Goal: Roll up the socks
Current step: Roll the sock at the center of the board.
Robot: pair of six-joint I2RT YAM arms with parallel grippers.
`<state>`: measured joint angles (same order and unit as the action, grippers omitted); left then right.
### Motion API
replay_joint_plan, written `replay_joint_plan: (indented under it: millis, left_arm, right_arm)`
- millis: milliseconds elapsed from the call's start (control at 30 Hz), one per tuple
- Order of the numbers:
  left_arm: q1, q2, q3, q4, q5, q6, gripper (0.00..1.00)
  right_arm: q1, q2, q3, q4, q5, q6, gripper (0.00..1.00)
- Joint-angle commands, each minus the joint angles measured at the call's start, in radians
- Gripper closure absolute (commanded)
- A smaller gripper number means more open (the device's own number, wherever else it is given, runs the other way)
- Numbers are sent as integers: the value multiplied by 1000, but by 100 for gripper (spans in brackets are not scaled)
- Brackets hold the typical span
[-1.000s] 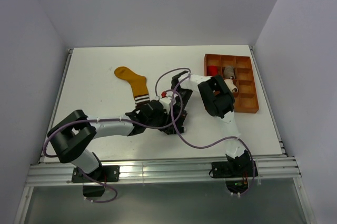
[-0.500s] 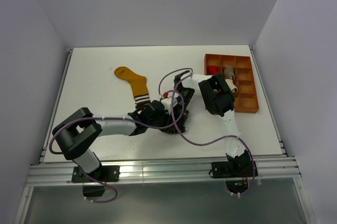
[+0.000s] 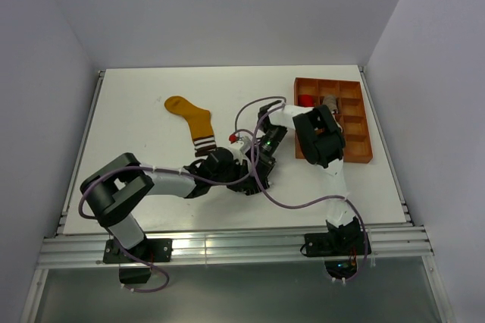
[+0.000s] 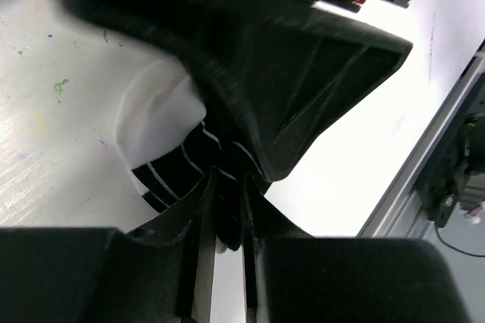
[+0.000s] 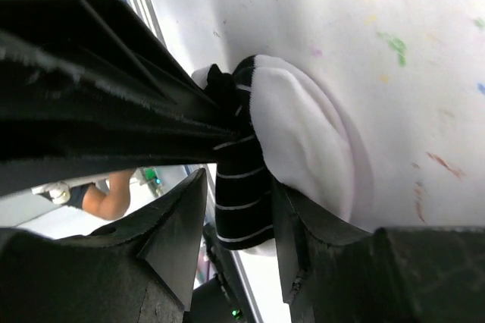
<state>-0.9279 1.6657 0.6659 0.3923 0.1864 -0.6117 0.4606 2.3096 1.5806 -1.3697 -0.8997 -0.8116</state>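
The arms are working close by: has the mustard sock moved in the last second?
No. The mustard sock lies where it was, at the same gap from the orange tray and from the left edge of the table.

Bright even light, blurred wrist foregrounds

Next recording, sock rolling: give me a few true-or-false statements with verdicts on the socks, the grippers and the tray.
1. The mustard-orange sock with the striped cuff lies unrolled on the white table, held by neither gripper. True.
2. The black-and-white striped sock with the white toe sits in the orange compartment tray. False: it is on the table, between the two grippers.
3. The left gripper pinches the striped sock. True.
4. The tray is empty. False: a red fabric bundle and a grey fabric bundle lie in its far compartments.
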Motion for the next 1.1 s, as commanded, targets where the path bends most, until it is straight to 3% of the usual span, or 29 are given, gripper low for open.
replay_joint_plan:
  millis: [0, 367, 667, 867, 1067]
  left_arm:
    - [14, 49, -37, -47, 21, -43, 86]
    - [66, 92, 17, -156, 82, -118, 93]
    - [130, 170, 208, -463, 263, -273, 94]
    - [179, 229, 303, -630, 386, -370, 96]
    - [198, 288, 426, -825, 419, -396, 96]
  right_arm:
    - [-39, -38, -24, 86, 21, -75, 52]
    - [-155, -183, -111, 179, -28, -31, 50]
    - [-188, -410, -269, 417, -31, 71, 48]
    - [-195, -611, -448, 653, 70, 88, 45]
    - [-172, -809, -649, 820, 225, -23, 39]
